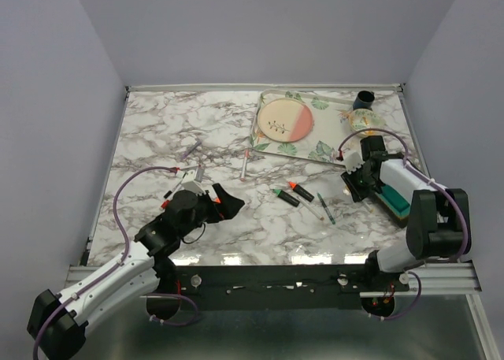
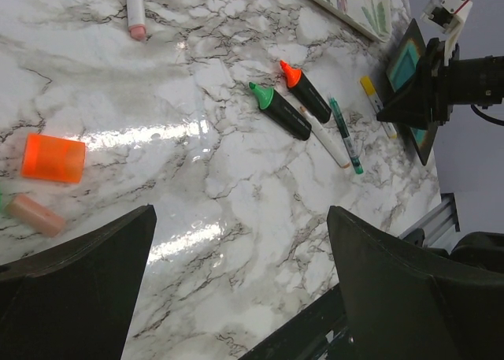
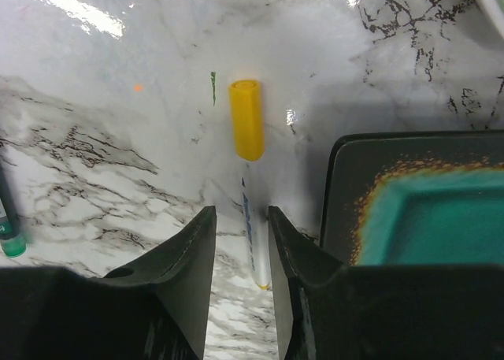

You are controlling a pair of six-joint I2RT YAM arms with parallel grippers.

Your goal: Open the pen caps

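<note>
Yellow is what I steer by: the stubby yellow plastic cap (image 3: 246, 120) lies on the white-and-grey marble tabletop (image 3: 102, 139) straight ahead of my right gripper (image 3: 239, 216), just past the fingertips. It sits on the far end of a thin white pen barrel (image 3: 250, 234) whose long axis runs directly away from me, in line with the slot between my jaws. My jaws stand narrow, one on each side of the barrel's near part, with a thin strip of marble showing on either side, so I judge them not yet closed on it, though I cannot tell how high above the pen they hang. Just to the right of the pen lies a black-rimmed teal tray (image 3: 340, 194), close beside my right finger, near enough that I judge a sideways slip could knock it. My left gripper (image 2: 242, 214) is spread wide and holds nothing, well apart on the other side of the table near a loose orange translucent cap (image 2: 53, 157), so the right arm is plainly the nearer one. Since cap and barrel share one line, I judge that the cap has to come off by a pull along that line, away from my wrist, not across it
</note>
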